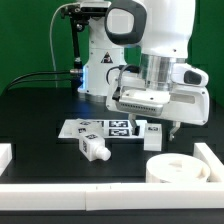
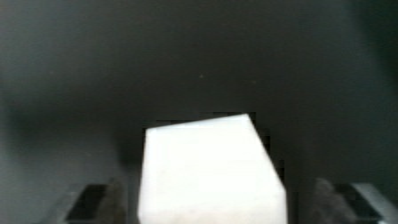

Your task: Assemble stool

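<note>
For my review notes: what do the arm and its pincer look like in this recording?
The arm is glossy white, built of rounded shells with dark bands at the joints. Black cables loop up beside it on the exterior view's left. The pincer has a boxy pale grey-white body and two short silver-grey fingers. No lettering or markings can be made out on it.

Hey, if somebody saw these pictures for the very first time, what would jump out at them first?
The big white robot arm fills the exterior view's upper right, its gripper hanging low near a small tagged stool leg. Below it, at the lower right, sits the thick round seat, and another leg lies on its side in front of the marker board. In the wrist view, a blurred bright white part stands out against the dark.
</note>
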`<action>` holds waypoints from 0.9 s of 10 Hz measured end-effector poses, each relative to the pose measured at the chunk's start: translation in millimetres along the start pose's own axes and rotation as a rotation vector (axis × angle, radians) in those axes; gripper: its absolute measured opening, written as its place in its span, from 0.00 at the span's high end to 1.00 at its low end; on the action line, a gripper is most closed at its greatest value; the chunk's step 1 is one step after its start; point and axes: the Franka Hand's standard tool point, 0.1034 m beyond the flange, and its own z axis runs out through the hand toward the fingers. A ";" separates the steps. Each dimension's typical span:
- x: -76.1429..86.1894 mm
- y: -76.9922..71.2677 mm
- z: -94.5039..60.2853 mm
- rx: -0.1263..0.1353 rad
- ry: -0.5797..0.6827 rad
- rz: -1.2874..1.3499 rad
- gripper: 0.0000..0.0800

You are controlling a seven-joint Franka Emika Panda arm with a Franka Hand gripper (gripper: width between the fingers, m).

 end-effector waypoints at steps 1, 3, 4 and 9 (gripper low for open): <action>-0.7 -0.7 -0.3 0.000 -0.001 0.002 0.23; -11.3 -2.0 -13.2 -0.012 -0.029 0.089 0.20; -14.3 -1.3 -17.3 -0.021 -0.039 0.164 0.19; -25.9 18.6 -28.2 -0.064 -0.054 0.813 0.19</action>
